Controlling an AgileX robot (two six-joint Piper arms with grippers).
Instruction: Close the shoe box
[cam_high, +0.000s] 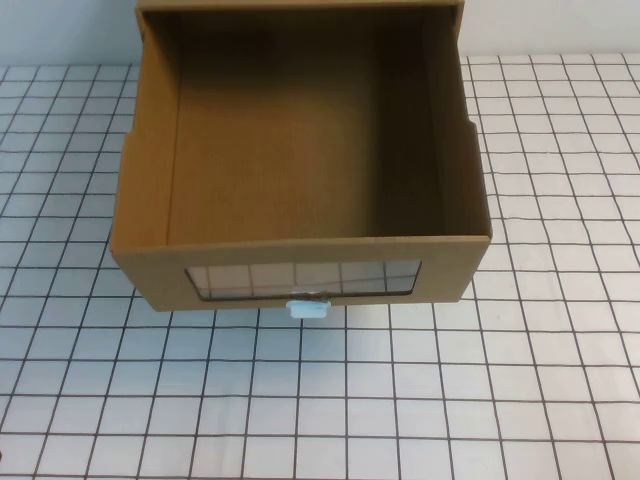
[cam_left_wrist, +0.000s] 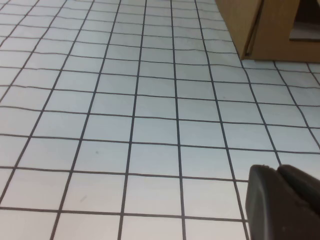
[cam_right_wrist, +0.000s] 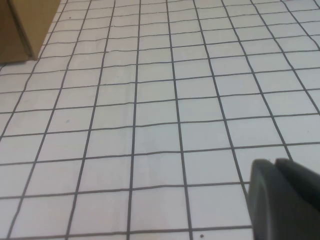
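Shoe box pulled open; left pincer, right pincer closed.

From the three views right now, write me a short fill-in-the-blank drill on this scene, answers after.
1. The drawer of the shoe box is pulled ____.
2. Its white handle sits just ____ the clear window.
3. The drawer holds ____.
4. The left gripper and right gripper hang over the ____-patterned table, touching nothing.

Answers: out; below; nothing; grid
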